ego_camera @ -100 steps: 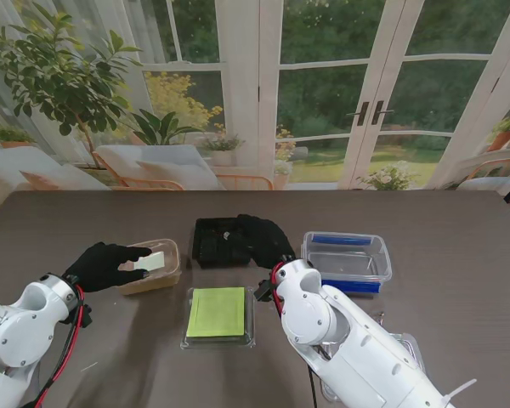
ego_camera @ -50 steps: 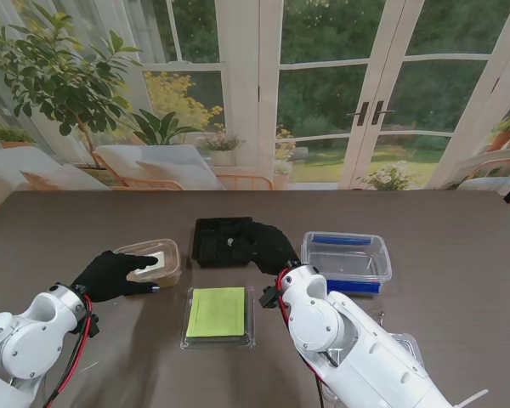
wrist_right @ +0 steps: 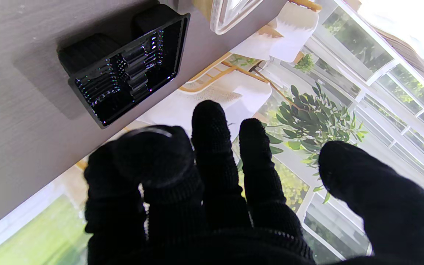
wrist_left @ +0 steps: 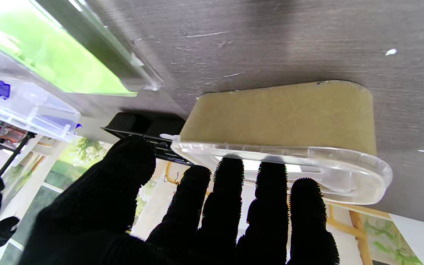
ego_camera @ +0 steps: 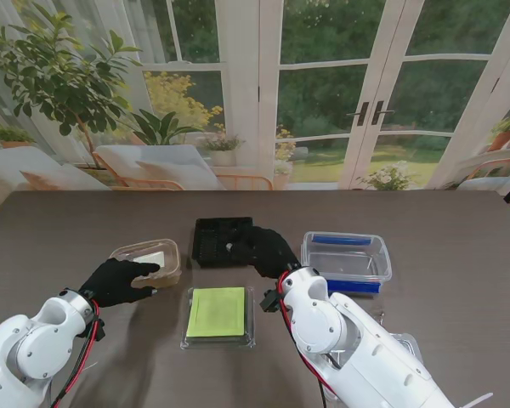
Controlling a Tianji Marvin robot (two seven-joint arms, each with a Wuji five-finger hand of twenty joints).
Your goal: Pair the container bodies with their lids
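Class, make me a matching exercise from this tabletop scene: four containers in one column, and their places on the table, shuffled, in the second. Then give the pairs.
Column one:
1. tan oval tub with clear lid
2. black ribbed plastic tray
3. clear rectangular box with blue clips
4. clear flat case holding a lime-green sheet

Column two:
A. farthest to my right
B. nearest to me, in the middle
C. at the fingers of the left hand
D. in the middle, just beyond the right hand

Pairs: 1-C, 2-D, 3-A, 4-B.

No legible text, labels, brands, numbers or signs anywhere in these views.
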